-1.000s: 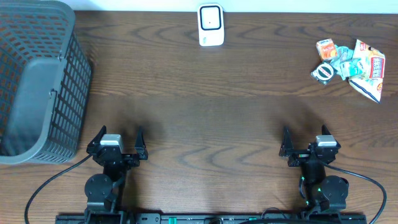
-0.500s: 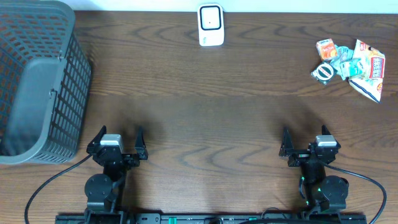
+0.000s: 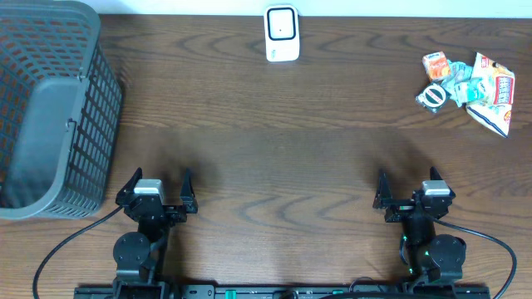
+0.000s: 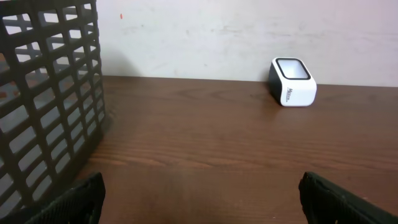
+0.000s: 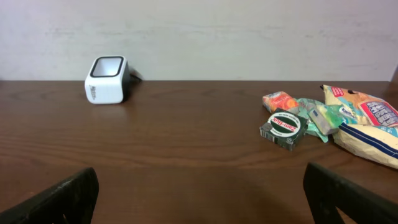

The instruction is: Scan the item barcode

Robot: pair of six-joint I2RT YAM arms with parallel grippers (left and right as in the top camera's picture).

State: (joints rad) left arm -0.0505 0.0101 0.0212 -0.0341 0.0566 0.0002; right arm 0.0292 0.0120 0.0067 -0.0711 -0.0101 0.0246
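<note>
Nothing has moved since a second ago. Your left gripper (image 3: 162, 175) and right gripper (image 3: 406, 174) both sit with jaws spread wide, holding and touching nothing.

A dark brown table (image 3: 274, 141) with a strong wood grain fills almost the whole overhead view. The grain runs in long wavy bands along its length. The surface is mostly matte with a faint sheen. It is lighter across the middle and toward the near edge, where soft, blurred shadows lie. Along its far edge the table meets a pale, off-white wall (image 4: 217, 31), which shows from above only as a thin bright strip. In the wrist views the wall looks painted and uneven in tone, with faint scuffs and grey smudges and a tiny reddish speck (image 4: 122, 15) high on its left part. The light is even and diffuse, and every shadow is soft-edged.
</note>
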